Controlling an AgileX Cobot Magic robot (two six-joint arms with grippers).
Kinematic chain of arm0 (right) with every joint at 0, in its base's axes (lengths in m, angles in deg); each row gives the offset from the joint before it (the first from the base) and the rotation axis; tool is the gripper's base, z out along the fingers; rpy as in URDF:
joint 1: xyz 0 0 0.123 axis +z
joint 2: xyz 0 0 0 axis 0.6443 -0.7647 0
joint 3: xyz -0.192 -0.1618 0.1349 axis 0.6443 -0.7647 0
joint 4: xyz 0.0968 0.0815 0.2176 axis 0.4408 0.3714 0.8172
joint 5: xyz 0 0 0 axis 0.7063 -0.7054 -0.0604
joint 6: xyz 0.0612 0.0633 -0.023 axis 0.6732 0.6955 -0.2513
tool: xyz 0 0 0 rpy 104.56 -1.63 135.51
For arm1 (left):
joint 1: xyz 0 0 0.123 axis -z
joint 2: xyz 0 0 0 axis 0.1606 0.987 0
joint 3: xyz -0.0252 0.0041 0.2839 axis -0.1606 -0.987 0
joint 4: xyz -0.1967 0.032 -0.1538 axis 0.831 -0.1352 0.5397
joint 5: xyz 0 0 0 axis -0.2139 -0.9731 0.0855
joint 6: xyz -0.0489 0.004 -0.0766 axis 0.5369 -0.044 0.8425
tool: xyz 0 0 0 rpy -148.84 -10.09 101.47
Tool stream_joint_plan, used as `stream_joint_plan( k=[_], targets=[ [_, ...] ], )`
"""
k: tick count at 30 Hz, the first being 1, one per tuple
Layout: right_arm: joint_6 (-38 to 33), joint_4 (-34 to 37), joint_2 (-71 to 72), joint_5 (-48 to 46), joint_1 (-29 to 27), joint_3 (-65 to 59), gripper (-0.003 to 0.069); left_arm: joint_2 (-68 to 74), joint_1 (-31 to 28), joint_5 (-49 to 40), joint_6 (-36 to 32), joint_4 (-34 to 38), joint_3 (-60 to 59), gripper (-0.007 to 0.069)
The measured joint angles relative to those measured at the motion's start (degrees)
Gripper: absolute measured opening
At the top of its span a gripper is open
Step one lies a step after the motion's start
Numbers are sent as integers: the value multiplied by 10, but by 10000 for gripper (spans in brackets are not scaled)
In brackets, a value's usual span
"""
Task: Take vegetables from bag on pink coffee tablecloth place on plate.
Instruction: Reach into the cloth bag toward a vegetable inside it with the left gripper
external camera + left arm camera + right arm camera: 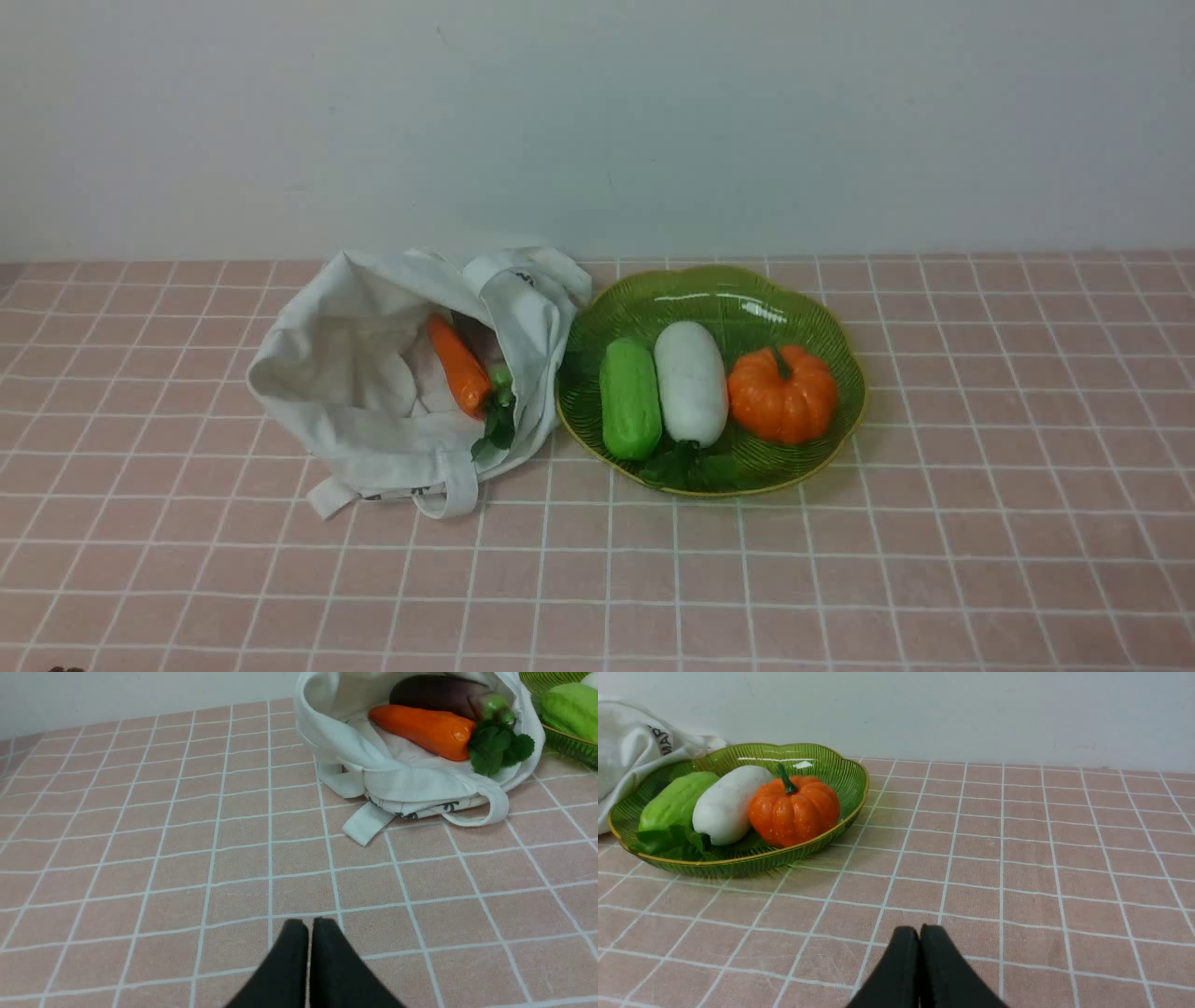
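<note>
Left claw [309, 926] and right claw [919, 932] are each pressed together on nothing, while the carrot [458, 366] and purple vegetable [437, 693] lie in the bag [317, 369], at nine o'clock from the plate [738, 297].

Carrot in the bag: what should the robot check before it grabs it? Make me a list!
1. Bag mouth open, carrot showing: ok.
2. Carrot not buried: ok; purple vegetable lies beside it.
3. Left end effector open for grasping: not ok, shut.
4. Tablecloth between it and the bag bare: ok.
5. Room on plate, which holds three vegetables: cannot tell.
6. Right end effector apart from plate: ok.
</note>
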State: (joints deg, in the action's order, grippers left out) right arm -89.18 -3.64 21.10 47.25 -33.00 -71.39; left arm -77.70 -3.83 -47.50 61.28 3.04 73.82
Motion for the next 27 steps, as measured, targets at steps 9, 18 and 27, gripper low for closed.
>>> stream_joint_plan(
  k=[9,18,27],
  targets=[
    [0,0,0,0,0,0,-15,0,0,0,0,0,0,-5],
    [0,0,0,0,0,0,-15,0,0,0,0,2,0,-5],
    [0,0,0,0,0,0,-15,0,0,4,129,284,-1,-5]
  ],
)
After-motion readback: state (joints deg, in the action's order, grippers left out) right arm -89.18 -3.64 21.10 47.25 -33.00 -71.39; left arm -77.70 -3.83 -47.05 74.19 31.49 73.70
